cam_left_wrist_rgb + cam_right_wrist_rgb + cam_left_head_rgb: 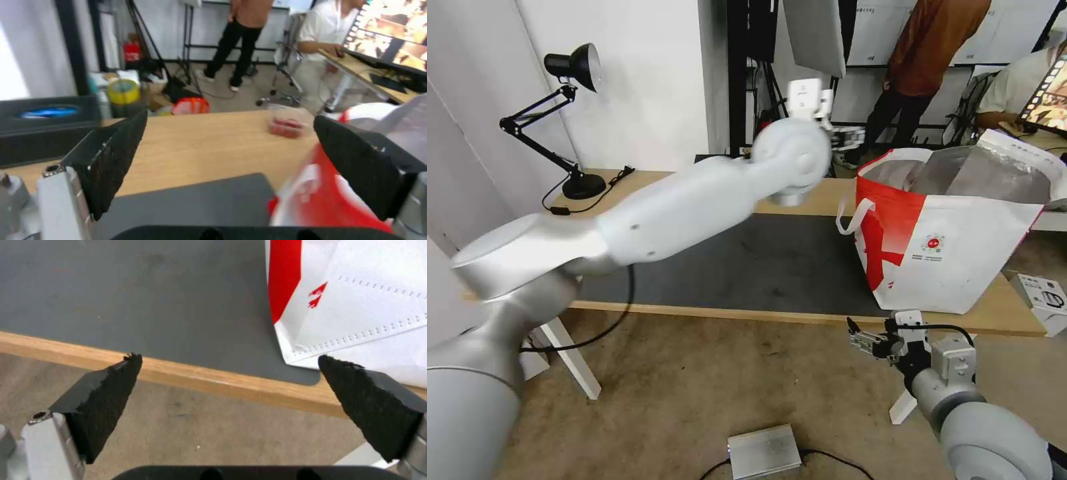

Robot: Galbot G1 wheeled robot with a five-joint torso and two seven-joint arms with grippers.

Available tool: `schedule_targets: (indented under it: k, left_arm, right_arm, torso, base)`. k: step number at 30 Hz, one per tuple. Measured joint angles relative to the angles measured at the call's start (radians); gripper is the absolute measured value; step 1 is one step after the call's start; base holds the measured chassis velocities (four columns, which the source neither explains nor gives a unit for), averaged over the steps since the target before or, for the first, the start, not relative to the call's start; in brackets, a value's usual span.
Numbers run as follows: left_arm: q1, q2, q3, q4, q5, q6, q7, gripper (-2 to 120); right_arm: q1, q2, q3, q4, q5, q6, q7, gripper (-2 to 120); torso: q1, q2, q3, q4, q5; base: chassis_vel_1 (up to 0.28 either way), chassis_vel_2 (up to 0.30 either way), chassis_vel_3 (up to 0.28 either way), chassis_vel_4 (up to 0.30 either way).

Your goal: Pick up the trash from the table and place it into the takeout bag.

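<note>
On the table [200,140], near its far edge, sits the clamshell box [287,125], well ahead of my left gripper [231,146], spread wide, empty. Takeout bag [329,196] lies beside it. My right gripper [229,373], open and empty, hovers just in front of the table's near edge.

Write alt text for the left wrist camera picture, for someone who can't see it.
The left gripper, jaws open and empty, hovers over the light-wood table beside the red-and-white takeout bag. Ahead near the table's far edge sits a clear clamshell box with red bits inside.
</note>
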Motion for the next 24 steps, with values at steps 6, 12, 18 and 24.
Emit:
schedule_targets:
  k: [6, 12, 18, 24]
  left_arm:
    - [0.080, 0.152, -0.024, -0.146, 0.071, -0.018, 0.000, 100]
    - [0.172, 0.269, -0.077, -0.250, 0.106, -0.021, 0.001, 100]
    - [0.347, 0.406, -0.192, -0.350, 0.153, -0.023, 0.022, 100]
    - [0.521, 0.509, -0.336, -0.447, 0.185, -0.023, 0.034, 100]
  right_arm:
    - [0.000, 0.000, 0.000, 0.000, 0.000, 0.000, 0.000, 100]
    - [0.000, 0.000, 0.000, 0.000, 0.000, 0.000, 0.000, 100]
    - [0.000, 0.000, 0.000, 0.000, 0.000, 0.000, 0.000, 100]
    - [0.000, 0.000, 0.000, 0.000, 0.000, 0.000, 0.000, 100]
  torso:
    - [0.000, 0.000, 0.000, -0.0001, 0.0002]
    - [0.000, 0.000, 0.000, 0.0000, 0.0001]
    - [0.000, 0.000, 0.000, 0.0001, 0.0000]
    - [0.000, 0.000, 0.000, -0.0002, 0.0003]
  base:
    - [0.000, 0.000, 0.000, 0.000]
    - [0.000, 0.000, 0.000, 0.000]
    - [0.000, 0.000, 0.000, 0.000]
    - [0.000, 0.000, 0.000, 0.000]
